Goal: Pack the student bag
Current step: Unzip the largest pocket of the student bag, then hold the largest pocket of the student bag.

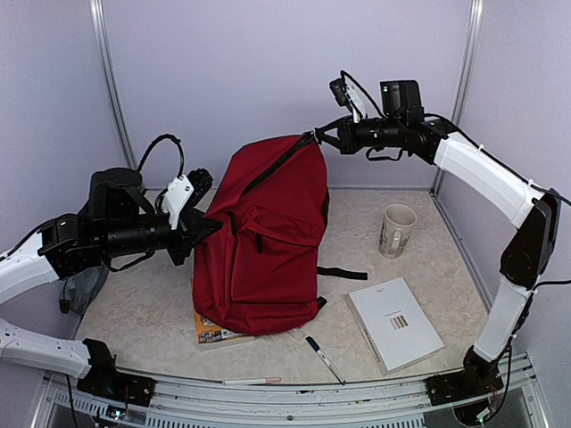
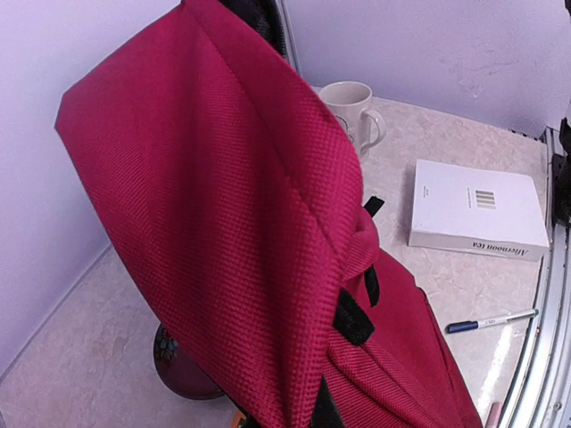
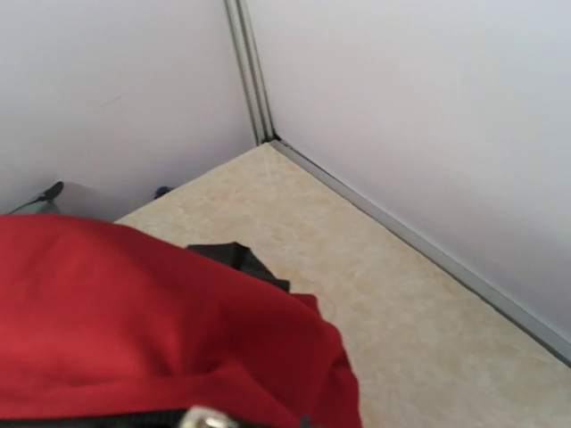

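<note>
Bag position: the student bag [image 1: 268, 241] stands upright at the middle of the desk [image 1: 428, 267], its base resting partly on an orange book [image 1: 212, 333].
Bag and right pincer: the right pincer [image 1: 319, 137] meets the bag's top corner, which rises to a peak at its tip. It looks pressed together on the fabric there, beside the end of the black zipper [image 1: 281, 160].
Bag and left pincer: the left pincer [image 1: 211, 226] touches the bag's left side at mid height. Its fingers are nearly closed, not spread.
Bag look: dark red woven fabric, a front pocket [image 1: 259, 285] facing the arms, and a black strap [image 1: 343, 273] trailing onto the desk at right.
Counts: one bag, two pincers, two books, two pens, one mug.
Right of the bag: a pale mug [image 1: 398, 230] stands upright well apart from it, with a white book [image 1: 393, 323] lying flat nearer.
Near edge: a blue-capped pen [image 1: 323, 358] and a pink pen [image 1: 252, 381].
</note>
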Robot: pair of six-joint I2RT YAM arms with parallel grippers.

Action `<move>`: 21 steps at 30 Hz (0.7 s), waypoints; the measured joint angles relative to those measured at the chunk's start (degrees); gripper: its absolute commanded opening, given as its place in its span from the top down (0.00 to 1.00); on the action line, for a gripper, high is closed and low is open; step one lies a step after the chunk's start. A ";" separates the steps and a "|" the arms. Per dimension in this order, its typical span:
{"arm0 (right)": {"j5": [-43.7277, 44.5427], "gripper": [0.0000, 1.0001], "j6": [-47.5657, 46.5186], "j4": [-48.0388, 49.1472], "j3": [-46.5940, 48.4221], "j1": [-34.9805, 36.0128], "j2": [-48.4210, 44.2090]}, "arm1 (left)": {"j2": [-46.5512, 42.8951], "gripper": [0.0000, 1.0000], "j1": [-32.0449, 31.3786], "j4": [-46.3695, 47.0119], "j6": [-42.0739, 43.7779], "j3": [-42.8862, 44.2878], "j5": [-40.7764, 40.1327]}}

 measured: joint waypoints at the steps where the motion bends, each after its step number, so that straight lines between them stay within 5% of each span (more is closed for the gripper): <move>1: 0.02 1.00 -0.02 0.02 0.22 0.76 0.00 | 0.00 0.57 -0.02 -0.33 -0.07 0.00 0.28; 3: 0.11 1.00 -0.07 0.22 0.94 2.21 0.00 | 0.17 0.25 -0.07 -1.44 -0.20 0.02 2.01; 7: 0.02 1.00 -0.31 1.68 1.86 6.21 -0.48 | 1.27 0.03 -0.31 -5.29 -0.94 1.88 7.32; 18: -2.40 1.00 -5.16 2.64 1.84 14.10 -1.75 | -3.56 0.01 -0.48 -3.26 -1.70 10.91 16.48; 21: -3.34 1.00 -5.88 2.75 1.36 14.82 -2.03 | -3.02 0.13 -0.50 -0.46 -3.56 14.95 13.55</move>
